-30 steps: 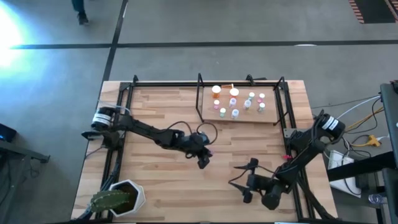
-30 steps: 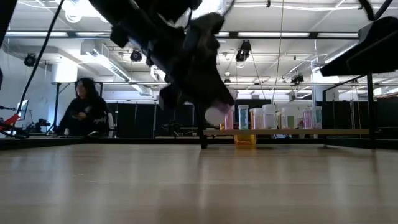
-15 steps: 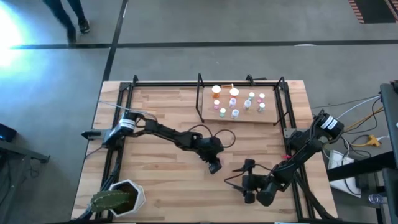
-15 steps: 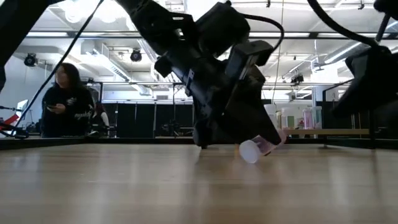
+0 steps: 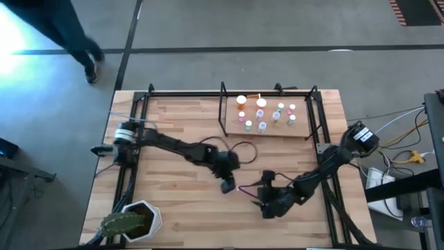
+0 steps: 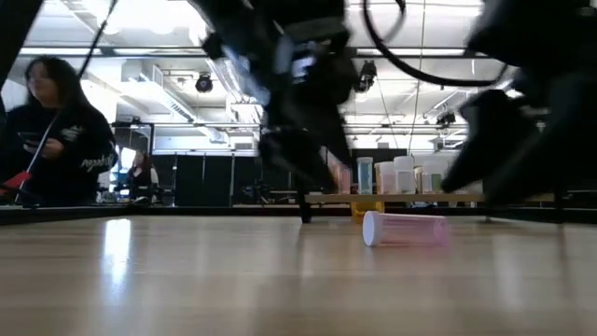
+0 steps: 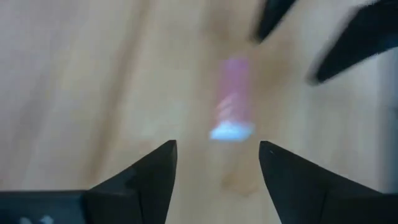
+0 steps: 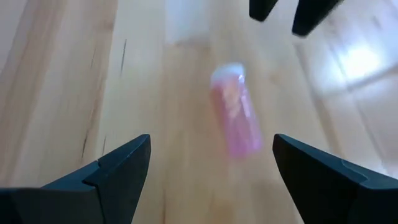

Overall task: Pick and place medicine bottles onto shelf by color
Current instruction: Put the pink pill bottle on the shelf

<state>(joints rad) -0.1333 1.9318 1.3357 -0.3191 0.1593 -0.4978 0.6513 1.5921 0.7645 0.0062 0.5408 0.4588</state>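
A pink bottle [image 6: 406, 229] lies on its side on the table [image 5: 173, 201], free of both arms. The right gripper [image 5: 266, 200], at its four o'clock, stands spread wide; the left gripper [image 5: 227, 186], at nine o'clock, is parted and empty. Farther, at twelve o'clock, the shelf [image 5: 267, 132] carries upright bottles [image 5: 261, 127].
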